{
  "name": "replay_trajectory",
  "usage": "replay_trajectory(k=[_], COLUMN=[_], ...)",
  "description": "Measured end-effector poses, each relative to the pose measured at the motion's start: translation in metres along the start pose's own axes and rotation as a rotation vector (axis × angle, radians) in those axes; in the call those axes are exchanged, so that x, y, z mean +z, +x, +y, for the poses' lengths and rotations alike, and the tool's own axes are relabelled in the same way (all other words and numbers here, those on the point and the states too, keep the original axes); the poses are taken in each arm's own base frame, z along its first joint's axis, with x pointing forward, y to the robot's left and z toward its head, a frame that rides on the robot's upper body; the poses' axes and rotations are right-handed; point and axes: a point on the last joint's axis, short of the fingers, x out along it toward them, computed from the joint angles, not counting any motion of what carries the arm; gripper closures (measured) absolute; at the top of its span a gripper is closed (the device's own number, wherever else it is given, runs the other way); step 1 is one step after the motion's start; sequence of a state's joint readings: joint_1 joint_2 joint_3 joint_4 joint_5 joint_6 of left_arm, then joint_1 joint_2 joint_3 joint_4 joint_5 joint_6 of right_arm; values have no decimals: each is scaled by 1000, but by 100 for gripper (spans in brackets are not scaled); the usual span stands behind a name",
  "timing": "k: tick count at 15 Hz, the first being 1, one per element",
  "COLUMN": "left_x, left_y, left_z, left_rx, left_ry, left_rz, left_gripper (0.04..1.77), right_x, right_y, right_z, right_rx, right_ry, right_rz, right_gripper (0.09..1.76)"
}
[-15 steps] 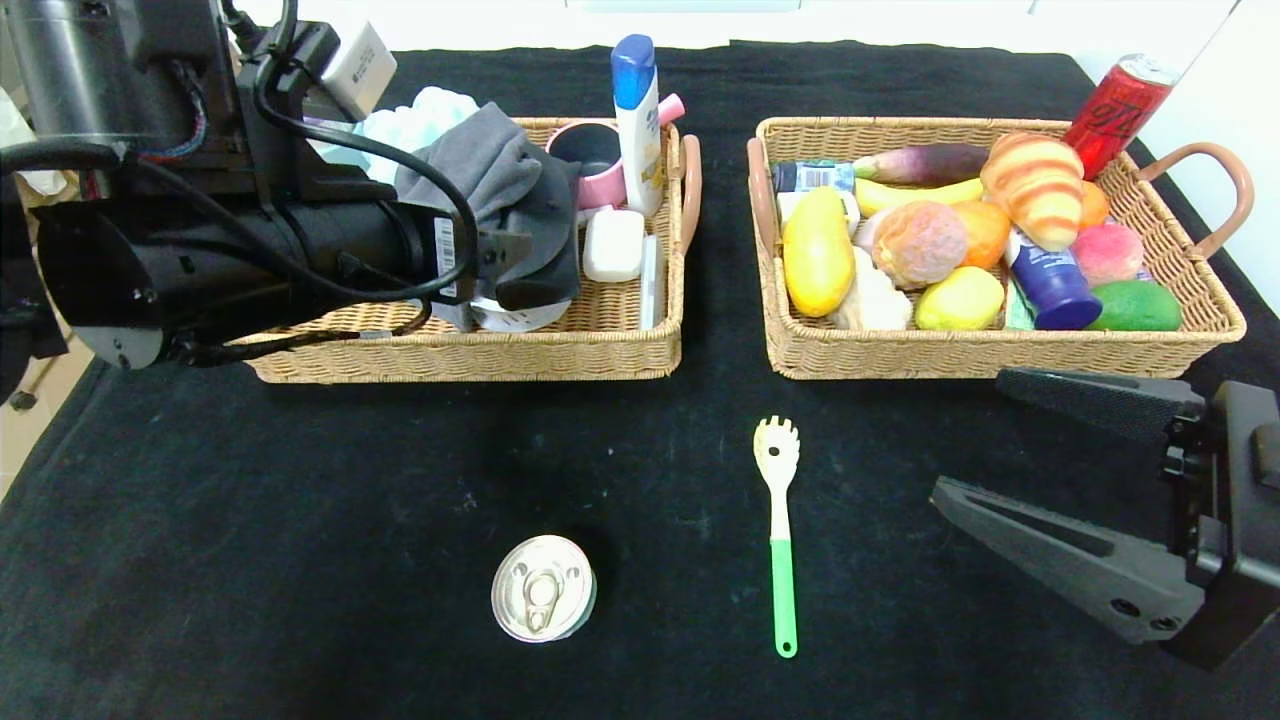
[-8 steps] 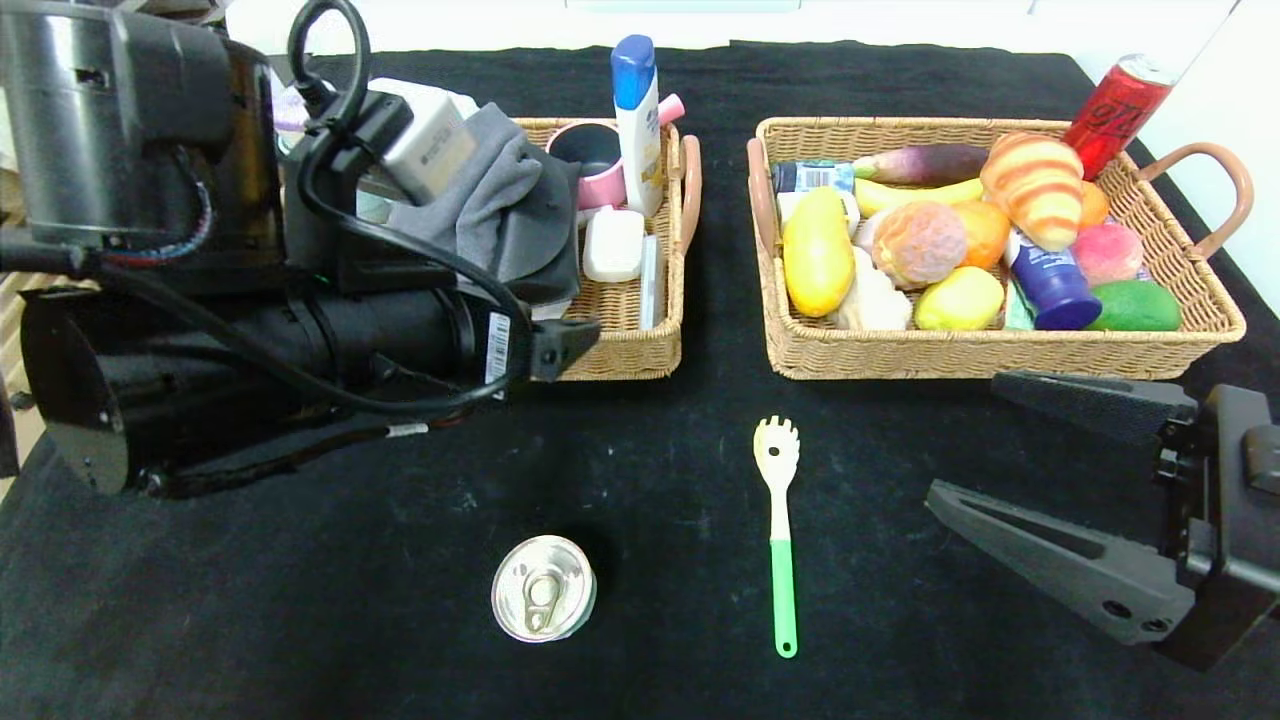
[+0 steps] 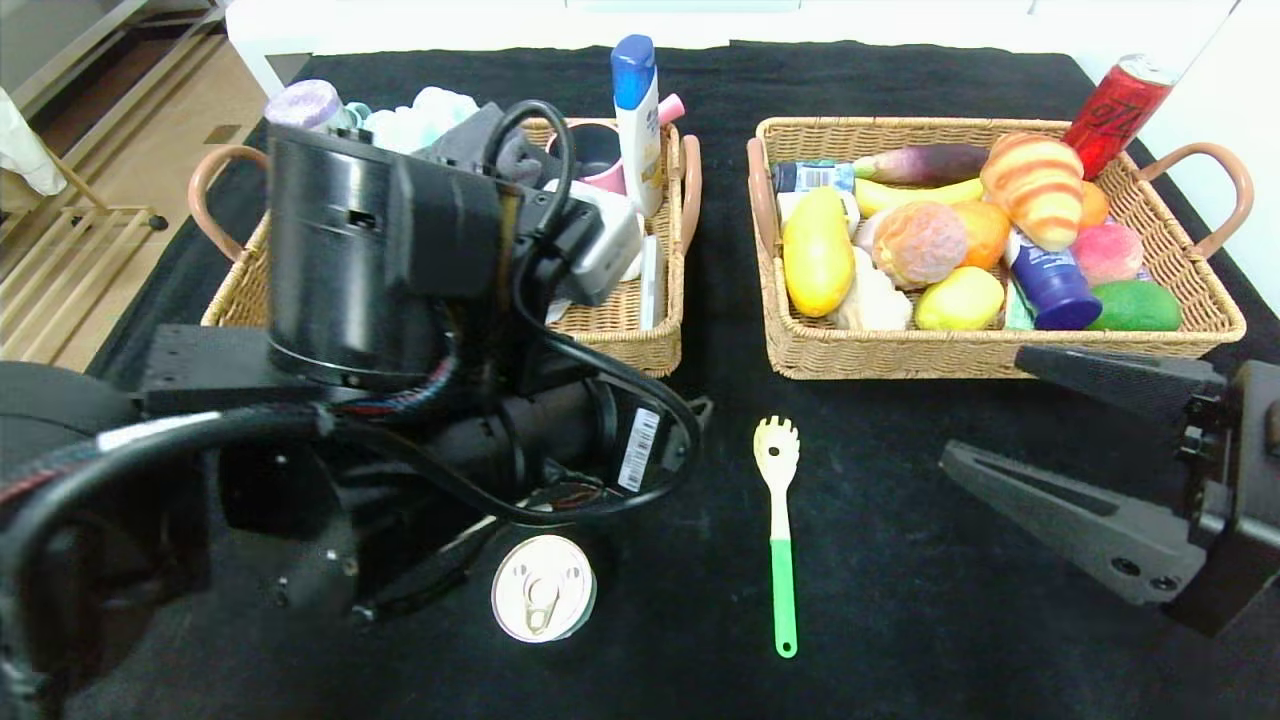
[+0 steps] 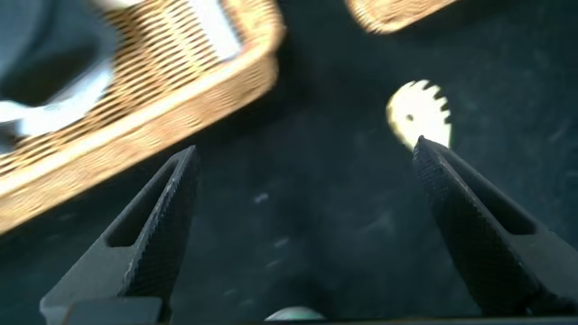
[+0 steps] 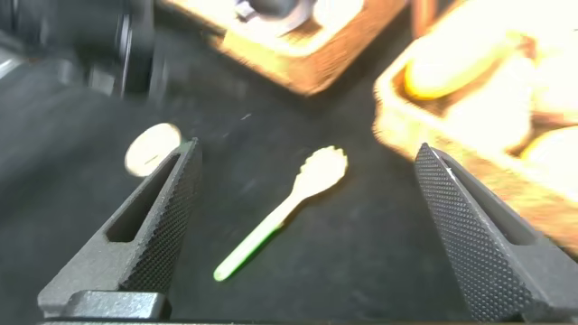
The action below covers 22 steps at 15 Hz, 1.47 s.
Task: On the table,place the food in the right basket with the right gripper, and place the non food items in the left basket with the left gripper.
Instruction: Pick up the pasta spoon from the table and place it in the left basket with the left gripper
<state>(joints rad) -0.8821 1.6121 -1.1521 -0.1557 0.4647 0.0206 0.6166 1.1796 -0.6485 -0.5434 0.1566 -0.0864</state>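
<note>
Cream and green spatula (image 3: 777,520), silver can (image 3: 543,588), tan woven baskets (image 3: 660,345), black tablecloth (image 3: 880,640).

Looks like a robot lab or test room, not anyone's kitchen — a table (image 3: 900,80) draped in black cloth with 2 wicker baskets (image 3: 1000,355) staged side by side, one packed with fake-looking fruit and bread. Past the table edge there's light wood flooring (image 3: 190,110) and a wooden rack (image 3: 60,290) on casters — plain, staged setup.
</note>
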Motion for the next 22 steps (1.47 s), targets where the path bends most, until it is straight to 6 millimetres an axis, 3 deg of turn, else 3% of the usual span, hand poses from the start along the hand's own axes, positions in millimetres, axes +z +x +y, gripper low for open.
replay_trajectory(k=[5,12,22], left_x=[-14,-52,-68], left_y=[30,55,75], left_z=[-48,-89,-112], left_rx=[50,74,119], left_ry=[-112,-95,-62], left_rz=[-65,-15,11], left_gripper=[11,10,9], right_x=[16,26,26], right_y=[-5,-8,-9], right_z=[-10,-18,-19], right_rx=[-95,-139,-139], right_ry=[23,39,39], right_rz=[-18,-53,-56], right_gripper=[14,14,14])
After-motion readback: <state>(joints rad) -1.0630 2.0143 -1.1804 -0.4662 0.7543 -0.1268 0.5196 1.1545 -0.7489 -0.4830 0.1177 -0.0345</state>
